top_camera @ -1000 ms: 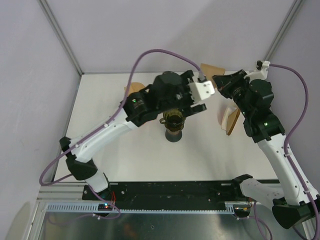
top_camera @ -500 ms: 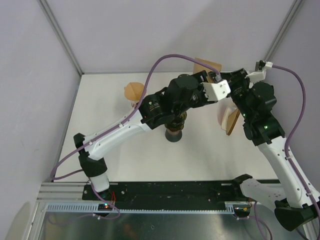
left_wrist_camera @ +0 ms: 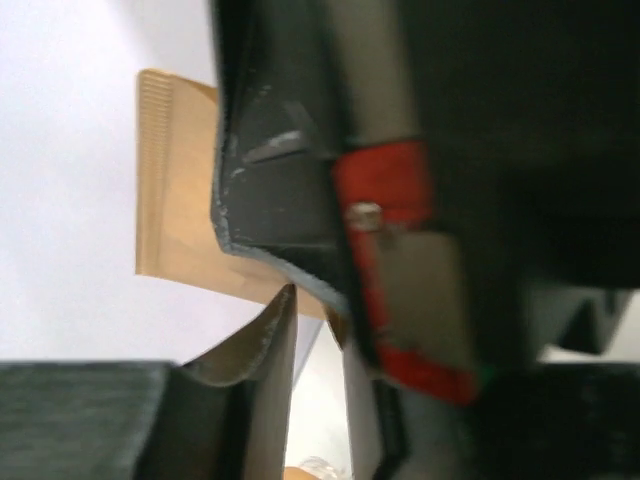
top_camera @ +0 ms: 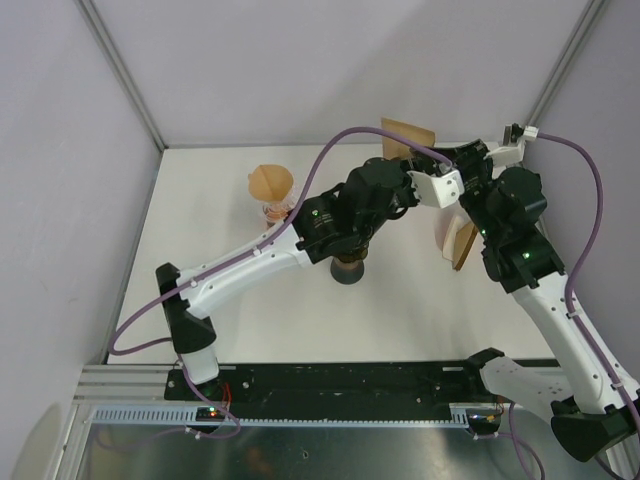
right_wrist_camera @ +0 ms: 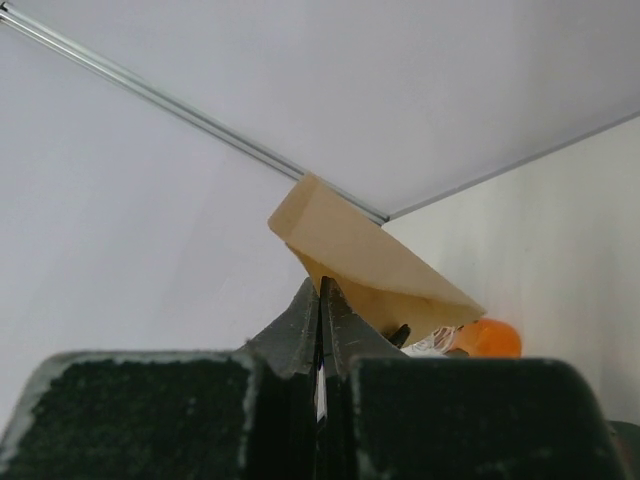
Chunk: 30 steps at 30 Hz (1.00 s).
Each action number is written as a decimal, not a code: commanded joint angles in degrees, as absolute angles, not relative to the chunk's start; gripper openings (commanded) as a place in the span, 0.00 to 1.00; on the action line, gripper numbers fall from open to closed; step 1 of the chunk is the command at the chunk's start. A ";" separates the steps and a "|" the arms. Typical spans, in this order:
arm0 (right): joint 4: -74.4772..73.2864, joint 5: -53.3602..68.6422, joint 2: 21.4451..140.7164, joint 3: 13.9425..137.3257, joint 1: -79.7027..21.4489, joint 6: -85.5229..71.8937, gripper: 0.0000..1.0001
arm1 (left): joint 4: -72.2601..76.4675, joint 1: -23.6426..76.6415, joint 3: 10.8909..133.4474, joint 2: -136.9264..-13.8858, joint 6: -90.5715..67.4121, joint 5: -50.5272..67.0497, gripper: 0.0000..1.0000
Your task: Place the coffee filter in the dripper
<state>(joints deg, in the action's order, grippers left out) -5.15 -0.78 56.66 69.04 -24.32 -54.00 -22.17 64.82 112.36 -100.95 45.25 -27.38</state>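
Right claw (right_wrist_camera: pixel 320 300): pressed together, pinching the brown filter (right_wrist_camera: pixel 370 262) by its lower edge, holding it up in the air at the back of the worktop (top_camera: pixel 250 300), just right of centre.

Left claw (left_wrist_camera: pixel 318 315): slightly parted, tips just at the filter's bottom edge. I can't tell if it touches the paper, and I see nothing pinched.

Change: a second ago my left arm sat over the dripper (top_camera: pixel 348 272) with its claw short of the right one. Now it has swung right and reached in, so both claws meet at the filter. The filter has shifted a little left and tilted.

The dripper stands mid-worktop, well apart from the filter and mostly hidden under the left arm.

My read: this looks like a handover or a two-claw opening of the folded paper. The filter isn't in the dripper yet, so the task is still early.

An opened filter sits at the left, more (top_camera: pixel 455 240) by the right arm.
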 commanded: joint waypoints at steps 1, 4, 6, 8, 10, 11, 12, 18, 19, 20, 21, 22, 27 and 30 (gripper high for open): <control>-2.05 -0.80 55.66 68.79 -24.69 -53.97 0.00 | -18.12 65.15 111.61 -100.79 47.81 -29.92 0.21; -2.17 -1.10 55.90 68.74 -24.67 -52.34 0.00 | -18.12 65.06 111.16 -100.34 46.89 -30.05 0.04; -2.15 -1.46 56.03 68.73 -24.74 -50.70 0.08 | -18.17 64.65 110.41 -99.81 45.47 -29.46 0.01; -2.25 -2.34 56.00 68.73 -24.99 -47.94 0.20 | -18.43 63.80 109.47 -99.02 43.03 -28.35 0.00; -2.52 -3.42 55.81 68.73 -25.41 -44.00 0.27 | -19.86 62.11 108.95 -98.36 39.15 -26.03 0.00; -2.71 -3.82 55.72 68.73 -25.71 -41.78 0.30 | -21.27 61.25 109.01 -98.05 36.14 -24.13 0.00; -2.94 -3.98 55.68 68.73 -25.95 -40.22 0.32 | -22.45 59.98 109.31 -97.89 33.54 -21.51 0.00; -4.95 -2.37 55.00 68.73 -28.71 -31.30 0.38 | -29.28 52.44 109.77 -96.02 17.78 -8.19 0.00; -5.20 -2.20 54.92 68.73 -29.25 -29.89 0.39 | -29.71 51.45 109.47 -95.56 15.70 -6.78 0.00; -5.46 -2.15 54.88 68.73 -30.14 -28.70 0.39 | -30.10 50.73 108.96 -95.20 14.18 -5.19 0.00; -5.58 -2.35 54.82 68.73 -30.98 -27.31 0.40 | -30.43 49.97 108.58 -94.88 12.45 -4.00 0.00; -5.52 -2.49 54.88 68.73 -32.19 -26.18 0.41 | -30.91 49.38 108.17 -94.64 11.19 -2.40 0.00; -6.86 -10.57 55.70 68.73 -37.83 -21.10 0.43 | -31.76 47.78 106.75 -93.62 6.33 0.73 0.00; -8.93 -20.79 57.36 68.77 -41.10 -22.83 0.45 | -31.85 47.25 106.75 -93.19 2.99 1.15 0.00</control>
